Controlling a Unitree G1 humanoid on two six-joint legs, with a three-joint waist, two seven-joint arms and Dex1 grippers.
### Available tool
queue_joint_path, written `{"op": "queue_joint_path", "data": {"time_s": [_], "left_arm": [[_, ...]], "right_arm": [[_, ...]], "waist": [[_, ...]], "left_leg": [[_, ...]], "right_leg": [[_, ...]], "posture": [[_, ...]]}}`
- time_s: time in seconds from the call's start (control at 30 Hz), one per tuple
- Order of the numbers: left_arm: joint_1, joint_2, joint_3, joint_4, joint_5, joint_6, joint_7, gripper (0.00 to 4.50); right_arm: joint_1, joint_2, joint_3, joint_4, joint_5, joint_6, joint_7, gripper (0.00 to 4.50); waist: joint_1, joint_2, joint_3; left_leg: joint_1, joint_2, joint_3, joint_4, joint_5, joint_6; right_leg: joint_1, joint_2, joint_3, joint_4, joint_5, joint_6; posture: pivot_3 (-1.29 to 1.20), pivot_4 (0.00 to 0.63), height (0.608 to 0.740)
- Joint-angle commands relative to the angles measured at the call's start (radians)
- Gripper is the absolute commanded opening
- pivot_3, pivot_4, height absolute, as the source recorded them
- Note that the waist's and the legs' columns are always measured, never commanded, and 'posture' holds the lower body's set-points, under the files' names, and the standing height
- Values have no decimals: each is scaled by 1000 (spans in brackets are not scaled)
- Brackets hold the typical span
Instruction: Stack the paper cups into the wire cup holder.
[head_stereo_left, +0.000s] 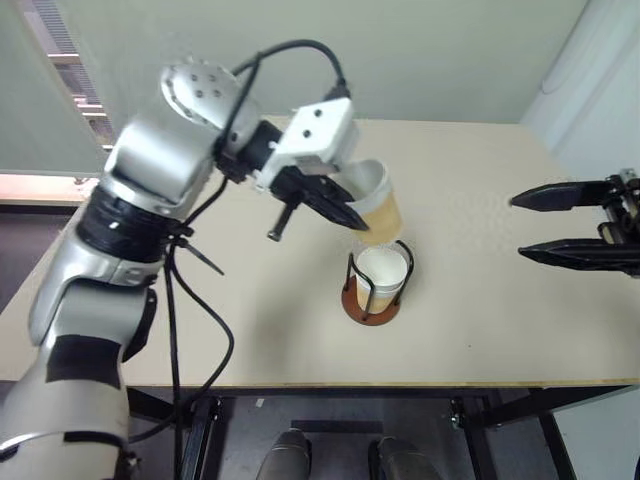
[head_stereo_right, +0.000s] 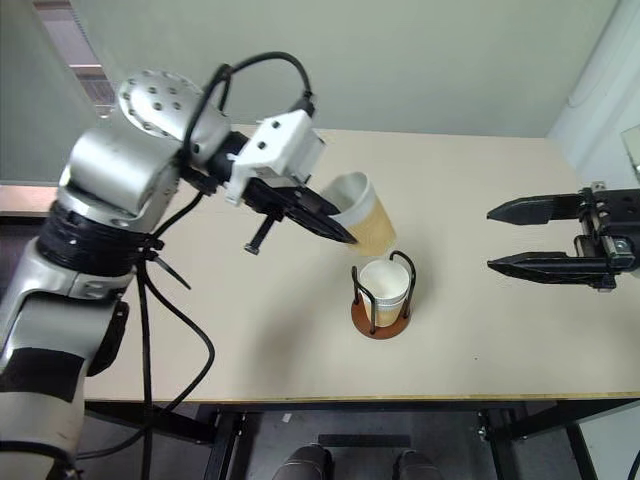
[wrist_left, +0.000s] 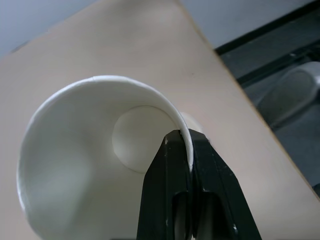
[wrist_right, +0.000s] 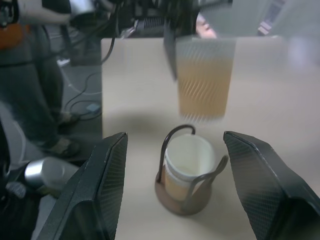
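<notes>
My left gripper is shut on the rim of a paper cup, one finger inside and one outside, as the left wrist view shows. The cup is white inside and tan lower down. It hangs tilted in the air, its bottom just above the wire cup holder. The holder has a reddish-brown round base and black wire loops, and stands near the table's front middle. Another paper cup sits upright inside it. My right gripper is open at the right side of the table, level, with nothing between its fingers, pointing toward the holder.
The beige table reaches to a wall behind and ends close in front of the holder. Black cables hang from my left arm over the table's left part. A person's legs stand beyond the table's edge in the right wrist view.
</notes>
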Motion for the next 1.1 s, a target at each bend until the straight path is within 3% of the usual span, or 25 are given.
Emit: {"op": "queue_joint_path", "data": {"time_s": [0.03, 0.33, 0.73, 0.93, 1.03, 1.1], "left_arm": [[-33, -49, -46, 73, 44, -105, -40, 17], [-35, -121, -135, 158, 92, -208, -40, 17], [-46, -69, -201, 121, 81, -240, -40, 17], [-40, -107, -187, 131, 100, -235, -40, 17], [-49, -113, -184, 125, 94, -223, -40, 634], [-61, -109, -185, 126, 81, -221, -40, 1291]], "right_arm": [[25, -20, -82, -43, 42, 18, -48, 3165], [87, -40, -131, -63, 73, 22, -95, 3165], [88, -47, -95, -42, 60, -21, -99, 3165], [83, -50, -71, -38, 57, -33, -105, 3165], [86, -61, -66, -34, 56, -32, -95, 3165], [85, -69, -60, -29, 56, -33, -86, 3165]], "waist": [[1, 0, 0], [7, 0, 0], [8, 0, 0], [9, 0, 0], [10, 0, 0], [11, 0, 0]], "left_leg": [[0, 0, 0, 0, 0, 0], [-2, -1, 0, 0, -3, 2], [-2, -10, 0, 1, -5, 5], [-2, -11, 0, 1, -5, 6], [-2, -12, 0, 2, -5, 6], [-2, -12, 0, 2, -6, 6]], "right_leg": [[0, 0, 0, 0, 0, 0], [0, 0, 0, -1, 0, 5], [1, -5, 0, -1, -3, 13], [1, -5, 0, -1, -3, 13], [2, -6, 1, -1, -3, 14], [2, -6, 1, -1, -3, 14]], "posture": [[0, 150, 740], [0, 150, 740], [0, 150, 740], [0, 150, 740], [0, 150, 740], [0, 150, 740]]}}
